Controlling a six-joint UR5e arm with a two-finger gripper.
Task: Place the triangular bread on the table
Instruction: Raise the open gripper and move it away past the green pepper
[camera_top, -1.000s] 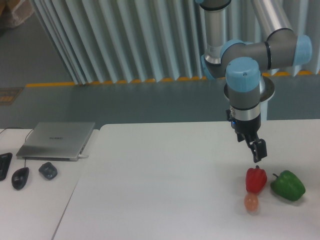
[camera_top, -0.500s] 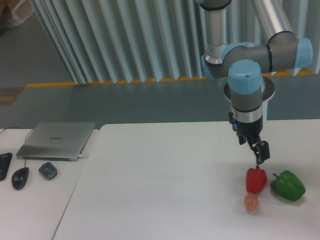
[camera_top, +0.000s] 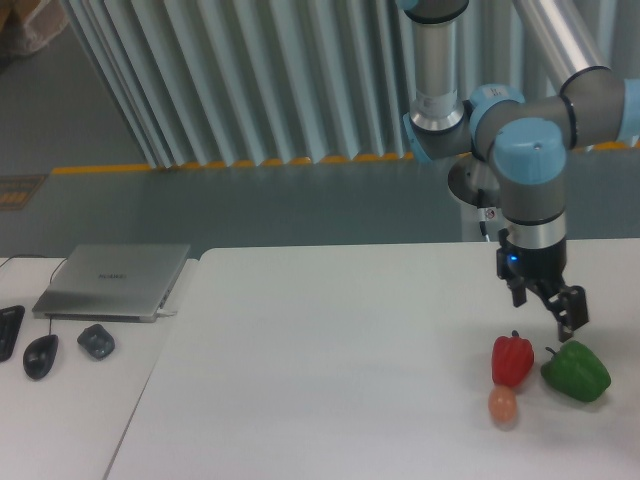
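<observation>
The triangular bread does not show anywhere in the camera view. My gripper (camera_top: 570, 318) hangs high over the right part of the white table (camera_top: 330, 360), well above the green pepper (camera_top: 576, 370) and up and to the right of the red pepper (camera_top: 512, 359). Nothing shows between its dark fingers. They stand wide open. A small orange-pink egg-shaped thing (camera_top: 502, 404) lies just in front of the red pepper.
To the left stands a separate white desk (camera_top: 60, 400) with a closed laptop (camera_top: 113, 280), a black mouse (camera_top: 40, 355) and a small dark grey object (camera_top: 96, 341). The arm's base column (camera_top: 440, 70) rises behind the table's far edge.
The arm has swung to the right. The gripper went from above the red pepper to above the green pepper and sits slightly lower. The peppers and the egg-shaped thing have not moved.
</observation>
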